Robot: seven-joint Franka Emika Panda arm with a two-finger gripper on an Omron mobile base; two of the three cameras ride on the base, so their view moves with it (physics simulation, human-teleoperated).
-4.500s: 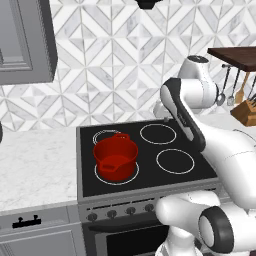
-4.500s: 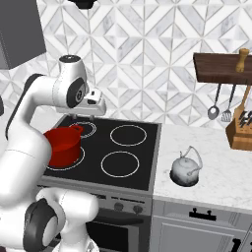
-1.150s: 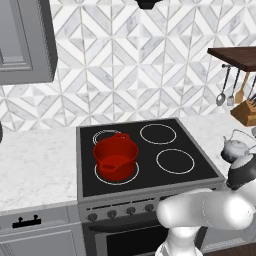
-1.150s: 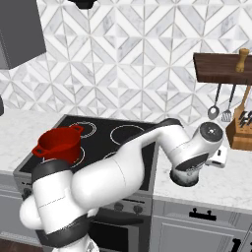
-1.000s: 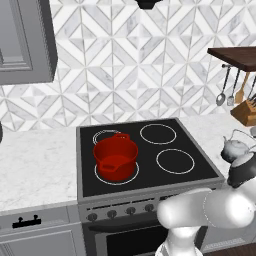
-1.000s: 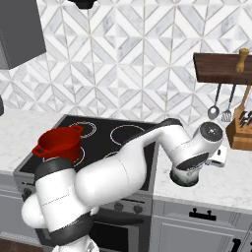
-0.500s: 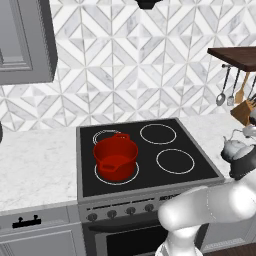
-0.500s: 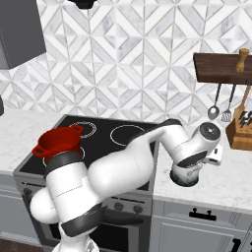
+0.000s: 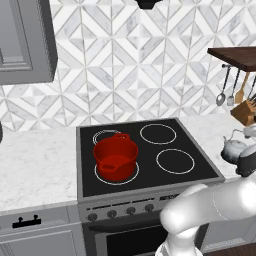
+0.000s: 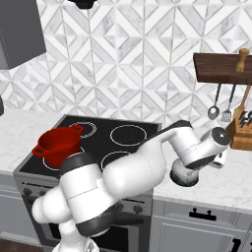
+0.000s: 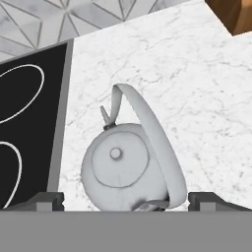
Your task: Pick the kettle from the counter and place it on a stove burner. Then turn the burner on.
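**Kettle on the counter, open gripper right above it**

Kettle (image 11: 129, 170) sits upright on the counter (image 11: 197, 93), on the stretch of white marble to the right of the black cooktop (image 9: 145, 155). In the hand view its round lid with a small knob faces the camera, the arched handle curves over the right side of the body, and the short spout points toward the tiled wall. The black glass edge runs just beside the kettle's left flank, with parts of two white burner circles showing there.

The gripper (image 11: 125, 199) hangs directly above the kettle with its fingers spread wide apart: one dark fingertip (image 11: 47, 199) shows left of the kettle body and the other right of it, neither clearly touching the metal. Nothing is clamped.

In the right base view the arm reaches across the stove front, and the hand covers the top of the kettle (image 10: 184, 178). In the left base view the kettle (image 9: 233, 148) stands near the right edge, below a wooden knife block (image 9: 245, 112).

A red pot (image 9: 115, 157) rests on the front left burner. The stove burner (image 9: 175, 161) at the front right is bare, well apart from the kettle.
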